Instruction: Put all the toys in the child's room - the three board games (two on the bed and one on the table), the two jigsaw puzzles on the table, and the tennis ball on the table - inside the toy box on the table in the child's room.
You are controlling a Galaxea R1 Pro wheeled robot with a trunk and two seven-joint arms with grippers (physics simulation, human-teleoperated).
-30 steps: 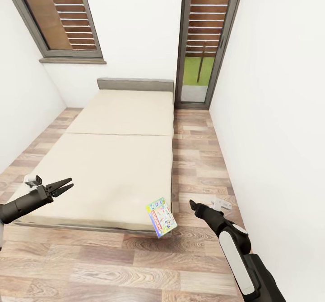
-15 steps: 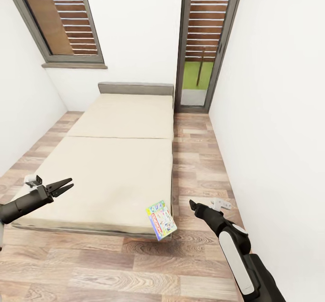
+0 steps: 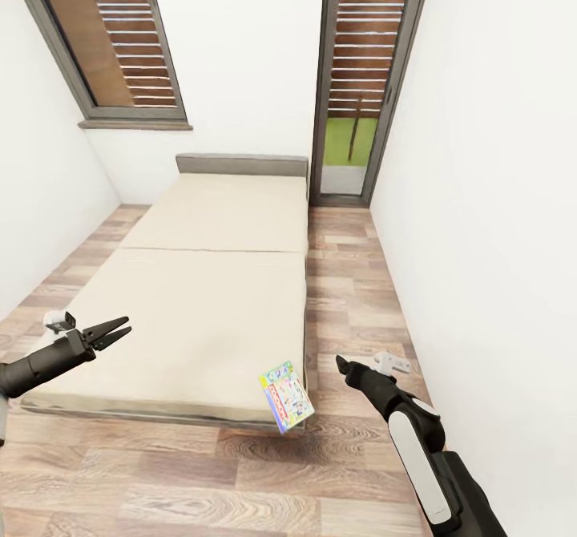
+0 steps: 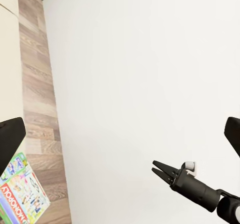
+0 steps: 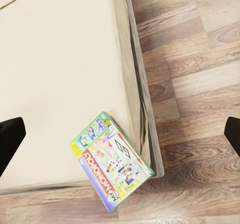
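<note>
- I face a low wide bed with a beige mattress and a grey headboard (image 3: 216,296), standing at its foot on a wood-plank floor (image 3: 353,280) between white walls.
- One thin flat board game box with a green edge and a bright cartoon lid (image 3: 286,395) lies at the bed's near right corner; it juts past the mattress edge, partly over the floor. In my right wrist view the same box (image 5: 111,160) shows the word MONOPOLY on its lid, with one corner hanging out over the bed frame.
- My left gripper (image 3: 118,329) hovers over the near left part of the mattress — its two dark pointed jaws stand slightly apart, with nothing between them.
- My right gripper (image 3: 340,363) hangs over the floor just right of the bed's corner, near the box but not touching it. From the head view I cannot tell how its jaws stand; in the left wrist view that gripper (image 4: 156,168) shows its two tips a little apart and empty.
- Behind the headboard, a slatted window (image 3: 108,40) sits in the wall at left and a tall slatted glass door (image 3: 357,80) at right, green showing through its lower pane.
</note>
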